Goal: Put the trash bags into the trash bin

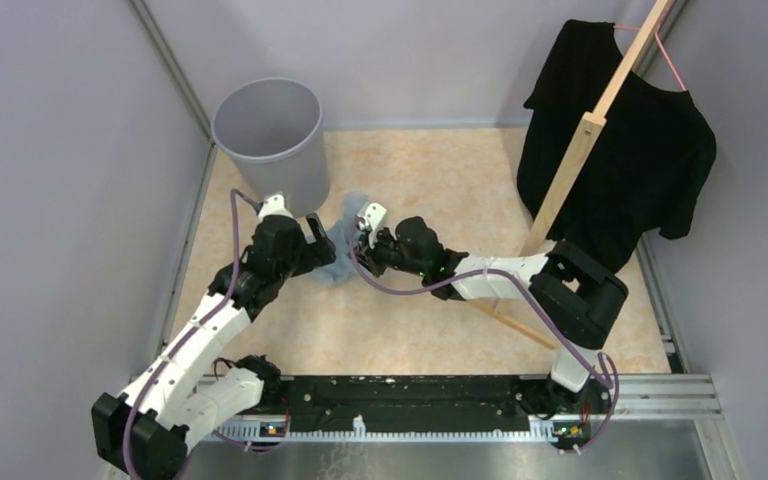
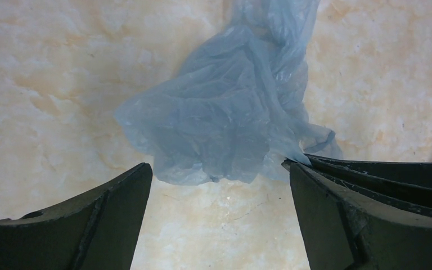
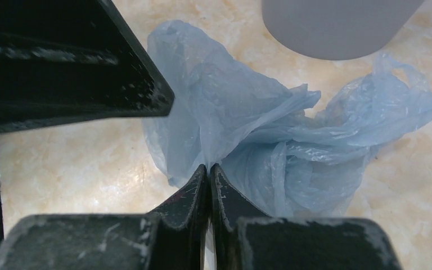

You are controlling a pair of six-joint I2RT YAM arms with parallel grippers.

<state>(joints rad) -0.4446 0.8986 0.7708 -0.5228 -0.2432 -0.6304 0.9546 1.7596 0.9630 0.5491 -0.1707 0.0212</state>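
Observation:
The trash bags [image 3: 270, 140] are a crumpled heap of pale blue film on the marbled floor, just in front of the grey trash bin [image 1: 270, 130], whose base [image 3: 337, 28] shows in the right wrist view. My right gripper [image 3: 209, 169] is shut, pinching a fold of the film at its near edge. My left gripper [image 2: 216, 167] is open, its fingers [image 2: 118, 214] standing wide above the floor at the heap's [image 2: 230, 118] other side, with nothing between them. From above, both grippers meet at the bags [image 1: 343, 250], left [image 1: 315, 238] and right [image 1: 365, 225].
A black T-shirt [image 1: 640, 160] hangs on a pink hanger from a leaning wooden pole [image 1: 580, 150] at the back right. Grey walls close in the floor on three sides. The bin stands upright in the back left corner.

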